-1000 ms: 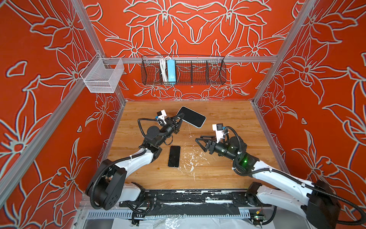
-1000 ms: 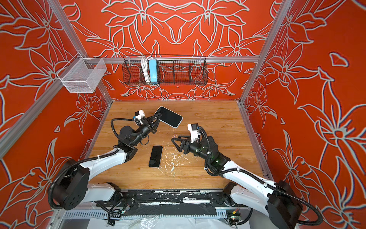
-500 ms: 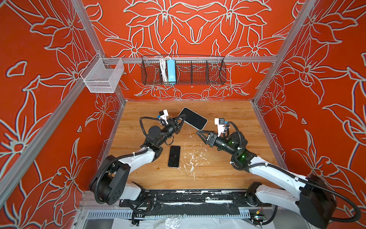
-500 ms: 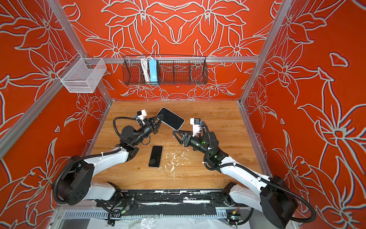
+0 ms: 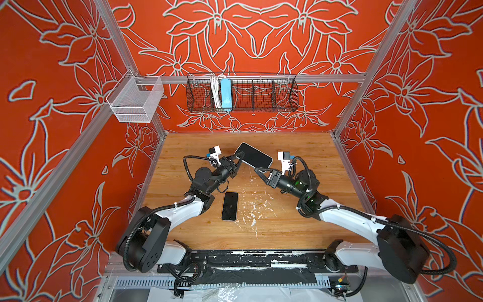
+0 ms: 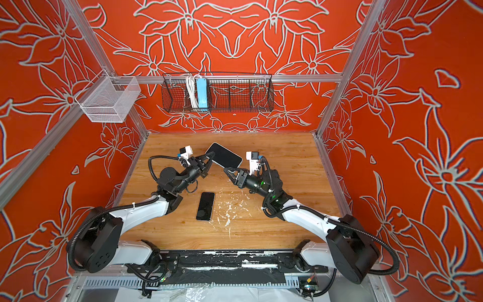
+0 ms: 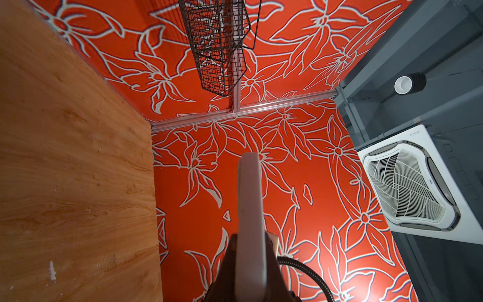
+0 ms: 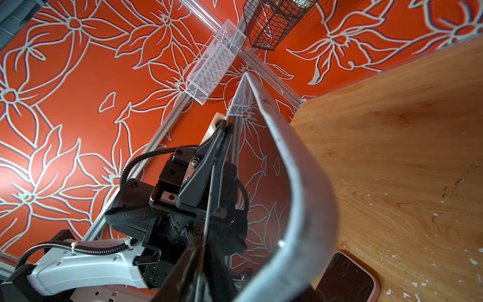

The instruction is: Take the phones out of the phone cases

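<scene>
Orange walls with pale flower outlines close in three sides. Below them sits a wooden table [image 5: 300, 222], flecked with white scuffs [image 5: 251, 206] near its middle. On the back rail we note a black wire basket [image 5: 261, 94] holding a blue block [image 5: 225, 92] and a coiled white cable [image 5: 214, 89]. A white mesh bin [image 5: 136, 102] hangs at the left corner.

We log the left gripper [image 5: 239, 158] clamped on one end of the raised phone [image 5: 253, 155]. It is lifted clear of the table, towards the back, and tilted. Its face is dark and glossy, with a pale rim [image 8: 300, 170] all round. We cannot tell whether that rim is a case or the phone's own frame. The left wrist view shows the raised phone [image 7: 251, 209] edge-on, running straight out from between the fingers.

The right gripper [image 5: 257, 171] is at the opposite end of the raised phone, tips at its near corner. The jaws look narrow. We cannot tell whether they press on the rim or sit just beside it. In the right wrist view the rim sweeps close past the lens and the tips are hard to make out.

We find the flat phone [image 5: 230, 206] lying screen up on the table, between the two arms and nearer the front than the grippers. Neither gripper touches it. In the right wrist view the flat phone [image 8: 347, 274] shows a pinkish edge.
</scene>
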Controlling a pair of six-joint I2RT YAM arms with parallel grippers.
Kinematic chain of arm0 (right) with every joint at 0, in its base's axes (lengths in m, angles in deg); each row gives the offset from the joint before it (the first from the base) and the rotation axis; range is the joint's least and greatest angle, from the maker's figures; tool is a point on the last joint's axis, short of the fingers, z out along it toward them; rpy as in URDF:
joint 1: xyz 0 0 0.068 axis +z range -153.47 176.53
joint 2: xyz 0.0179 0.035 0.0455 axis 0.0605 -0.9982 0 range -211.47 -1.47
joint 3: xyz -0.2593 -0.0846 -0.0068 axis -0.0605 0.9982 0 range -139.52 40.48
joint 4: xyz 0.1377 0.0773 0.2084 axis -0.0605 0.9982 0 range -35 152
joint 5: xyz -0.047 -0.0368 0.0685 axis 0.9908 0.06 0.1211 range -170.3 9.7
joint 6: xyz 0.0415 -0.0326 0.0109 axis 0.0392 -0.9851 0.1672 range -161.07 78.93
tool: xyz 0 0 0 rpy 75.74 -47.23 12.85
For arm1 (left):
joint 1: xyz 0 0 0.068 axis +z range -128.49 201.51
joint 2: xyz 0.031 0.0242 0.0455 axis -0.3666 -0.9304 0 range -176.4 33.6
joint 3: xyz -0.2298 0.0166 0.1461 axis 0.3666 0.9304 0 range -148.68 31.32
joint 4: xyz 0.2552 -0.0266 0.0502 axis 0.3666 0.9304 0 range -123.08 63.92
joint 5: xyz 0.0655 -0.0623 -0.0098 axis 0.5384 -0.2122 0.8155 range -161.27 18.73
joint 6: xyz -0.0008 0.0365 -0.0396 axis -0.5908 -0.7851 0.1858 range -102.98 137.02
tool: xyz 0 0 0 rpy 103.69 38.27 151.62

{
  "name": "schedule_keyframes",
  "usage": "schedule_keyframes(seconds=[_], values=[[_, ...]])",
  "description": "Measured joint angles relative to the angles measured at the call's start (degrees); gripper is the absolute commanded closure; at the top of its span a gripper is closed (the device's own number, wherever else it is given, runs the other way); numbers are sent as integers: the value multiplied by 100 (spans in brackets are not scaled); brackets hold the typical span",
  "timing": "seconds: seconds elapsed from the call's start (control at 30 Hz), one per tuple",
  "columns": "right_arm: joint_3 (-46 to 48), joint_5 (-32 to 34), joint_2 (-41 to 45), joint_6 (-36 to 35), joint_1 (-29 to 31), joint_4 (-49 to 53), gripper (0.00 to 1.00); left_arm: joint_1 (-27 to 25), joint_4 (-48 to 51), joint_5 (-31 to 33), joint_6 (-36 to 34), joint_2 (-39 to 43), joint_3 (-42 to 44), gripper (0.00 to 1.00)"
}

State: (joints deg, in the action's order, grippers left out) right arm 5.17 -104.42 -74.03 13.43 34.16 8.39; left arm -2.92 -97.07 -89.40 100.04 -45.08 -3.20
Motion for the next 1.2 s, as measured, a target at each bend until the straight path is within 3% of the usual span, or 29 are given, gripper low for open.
schedule_keyframes(seconds=[0.43, 1.2], values=[[0, 105, -13, -4, 70, -256, 77, -2, 4, 168, 173, 0, 17, 100], [35, 518, -111, -306, 328, -302, 77, -72, 7, 479, 535, 0, 90, 100]])
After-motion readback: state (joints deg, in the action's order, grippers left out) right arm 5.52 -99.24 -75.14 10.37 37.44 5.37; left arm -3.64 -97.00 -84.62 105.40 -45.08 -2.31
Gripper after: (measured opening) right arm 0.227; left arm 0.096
